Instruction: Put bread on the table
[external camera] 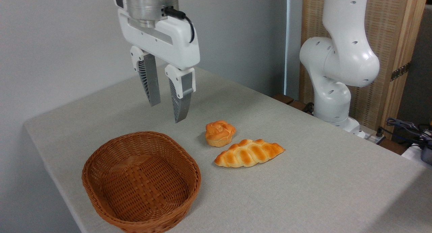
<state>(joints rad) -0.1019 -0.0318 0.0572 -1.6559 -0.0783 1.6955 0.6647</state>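
The bread (249, 153), a long braided golden-orange loaf, lies flat on the grey-beige table (303, 192), just right of the basket. My gripper (167, 113) hangs in the air above the basket's far rim, up and to the left of the loaf. Its two fingers are spread apart with nothing between them. It touches neither the loaf nor the basket.
A brown wicker basket (101, 169) stands with nothing in it at the front left. A small round orange bun (220, 133) sits just behind the loaf. The white arm base (337, 64) rises at the table's back right, with cables (405, 126) beside it.
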